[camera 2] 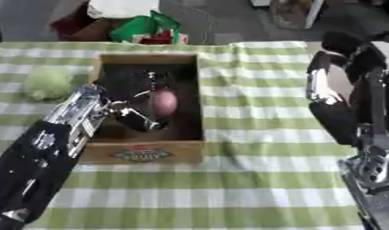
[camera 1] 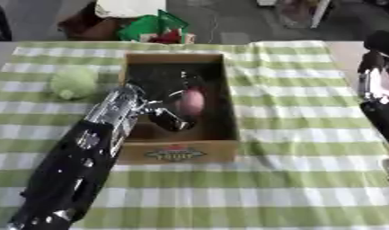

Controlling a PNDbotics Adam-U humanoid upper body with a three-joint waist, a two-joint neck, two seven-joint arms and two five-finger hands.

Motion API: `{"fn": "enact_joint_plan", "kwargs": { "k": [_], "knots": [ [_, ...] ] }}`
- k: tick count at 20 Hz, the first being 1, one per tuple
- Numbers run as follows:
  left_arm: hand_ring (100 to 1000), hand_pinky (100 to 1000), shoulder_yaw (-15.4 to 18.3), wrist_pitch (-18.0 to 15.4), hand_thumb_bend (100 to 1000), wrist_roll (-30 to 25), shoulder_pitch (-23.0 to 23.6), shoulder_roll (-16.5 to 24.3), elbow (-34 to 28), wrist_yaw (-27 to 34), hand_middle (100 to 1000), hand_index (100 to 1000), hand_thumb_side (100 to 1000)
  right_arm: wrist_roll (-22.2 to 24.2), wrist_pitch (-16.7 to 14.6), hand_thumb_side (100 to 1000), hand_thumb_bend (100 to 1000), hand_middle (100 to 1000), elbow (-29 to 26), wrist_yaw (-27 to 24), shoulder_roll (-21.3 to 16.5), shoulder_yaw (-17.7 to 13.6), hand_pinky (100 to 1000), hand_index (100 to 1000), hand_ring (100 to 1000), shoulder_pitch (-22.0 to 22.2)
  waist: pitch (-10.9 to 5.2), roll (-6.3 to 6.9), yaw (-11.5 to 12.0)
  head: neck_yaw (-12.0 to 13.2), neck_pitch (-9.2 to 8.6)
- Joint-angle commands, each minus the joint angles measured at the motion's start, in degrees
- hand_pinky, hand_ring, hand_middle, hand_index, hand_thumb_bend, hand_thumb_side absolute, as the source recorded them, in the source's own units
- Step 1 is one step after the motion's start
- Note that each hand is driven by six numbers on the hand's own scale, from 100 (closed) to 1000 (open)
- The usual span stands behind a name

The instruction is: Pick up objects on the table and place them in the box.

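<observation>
A green-and-white checked cloth (camera 1: 307, 134) covers my table. Beyond its far edge I see green and red clutter (camera 1: 158, 29) on the floor.

We see our left hand (camera 2: 142, 117) inside the cardboard box (camera 2: 199, 90), fingers curled round a pinkish rounded object (camera 2: 165, 102). A pale green fuzzy object (camera 2: 48, 83) lies on the checked worktop (camera 2: 252, 179) left of the box.
</observation>
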Motion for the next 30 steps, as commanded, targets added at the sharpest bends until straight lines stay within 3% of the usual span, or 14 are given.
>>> {"fn": "enact_joint_plan", "kwargs": {
  "k": [1, 5, 9, 14, 21, 22, 23, 26, 28, 30],
  "knots": [
    [906, 783, 1.68, -0.71, 568, -2.99, -0.88, -0.23, -1.20, -3.10, 888, 937, 665, 0.19, -0.23, 486, 100, 729, -0.79, -0.40, -0.95, -0.35, 757, 800, 787, -0.51, -1.18, -0.18, -0.13, 0.03, -0.74],
    [908, 783, 3.22, -1.15, 562, -5.99, -0.65, -0.74, -3.36, -5.19, 891, 945, 696, 0.19, -0.21, 485, 100, 729, -0.79, -0.41, -0.91, -0.36, 757, 800, 787, -0.46, -1.23, -0.20, -0.02, -0.06, -0.83],
    [903, 772, 4.14, 0.09, 603, -5.63, -0.70, -0.35, -5.50, -3.61, 885, 947, 813, 0.20, -0.22, 485, 100, 729, -0.79, -0.42, -0.90, -0.36, 757, 799, 787, -0.40, -1.35, -0.21, 0.00, -0.24, -0.79],
    [871, 728, 6.36, 1.49, 746, -3.05, -2.50, 2.02, -7.60, 0.42, 851, 936, 987, 0.14, -0.18, 483, 100, 729, -0.79, -0.43, -0.89, -0.42, 758, 799, 787, -0.19, -1.60, -0.10, -0.06, -1.26, 0.38],
    [864, 714, 7.71, 1.06, 768, -2.98, -4.05, 4.23, -6.98, 6.18, 847, 935, 1000, 0.15, -0.19, 483, 100, 729, -0.79, -0.46, -0.92, -0.41, 758, 799, 787, -0.13, -1.77, 0.04, -0.02, -1.80, 0.94],
    [848, 689, 7.62, 1.24, 100, -3.26, -4.10, 4.35, -7.09, 7.02, 846, 932, 1000, 0.15, -0.19, 533, 100, 730, -0.79, -0.46, -0.92, -0.41, 757, 798, 787, -0.13, -1.77, 0.05, -0.02, -1.81, 0.94],
    [842, 680, 8.03, 1.60, 675, -3.14, -4.31, 4.53, -7.49, 7.79, 828, 924, 1000, 0.08, -0.14, 484, 100, 730, -0.79, -0.42, -0.95, -0.51, 757, 798, 787, 0.06, -1.89, -0.06, 0.21, -2.12, 1.13],
    [838, 674, 9.79, 2.18, 591, -2.24, -4.31, 7.51, -9.70, 10.20, 826, 923, 943, -0.32, -0.07, 483, 100, 729, -0.79, -0.19, -1.17, -0.91, 757, 799, 787, 0.66, -2.08, -0.13, 0.93, -2.53, 1.48],
    [835, 669, 10.99, 3.12, 452, -2.78, -3.98, 10.10, -9.55, 11.84, 825, 922, 824, -0.57, 0.02, 480, 100, 730, -0.79, -0.02, -1.35, -1.10, 757, 798, 788, 1.08, -2.28, -0.10, 1.61, -2.85, 1.74],
    [837, 671, 11.73, 4.53, 439, -3.58, -3.84, 12.83, -9.02, 13.54, 827, 924, 784, -0.70, 0.06, 480, 100, 730, -0.79, 0.09, -1.44, -1.15, 757, 798, 788, 1.27, -2.41, -0.08, 1.94, -2.97, 1.90]
  ]
}}
